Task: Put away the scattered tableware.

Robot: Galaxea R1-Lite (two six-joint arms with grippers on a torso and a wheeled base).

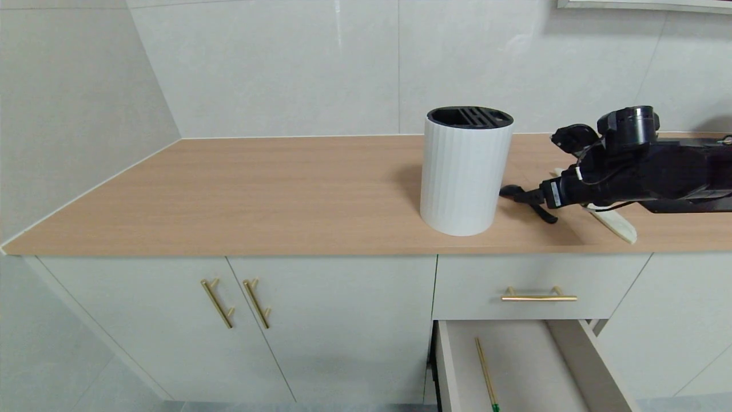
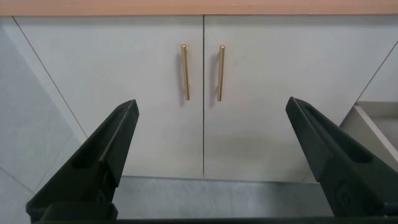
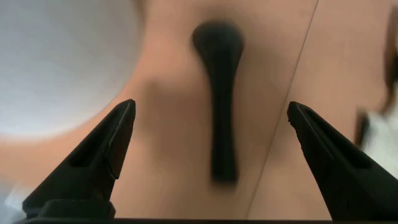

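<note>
- Along a white-tiled wall [image 1: 274, 68] runs a pale wood-grain tabletop [image 1: 257, 194], with flat white cabinet doors [image 1: 171, 332] and thin brass handles [image 1: 217, 303] beneath it.
- Below the tabletop on the right, an open drawer [image 1: 526, 360] holds a slim golden stick [image 1: 484, 366] with a green tip.
- Right gripper [image 3: 210, 104] sits low over the tabletop just beside the holder [image 1: 466, 177]. Its fingers [image 3: 106, 149] are spread wide and hold nothing.
- A black utensil [image 3: 221, 93] lies on the wood between those fingers, clear of both. It is blurred, showing only a rounded end and a slim stem.
- Left gripper [image 2: 211, 102] faces the cabinet doors, its fingers wide apart and empty.
- The holder is a white ribbed cylinder standing upright, with a black slotted top.
- A cream utensil [image 1: 617, 226], flat and smooth, lies on the tabletop under the right arm, near the front edge.
</note>
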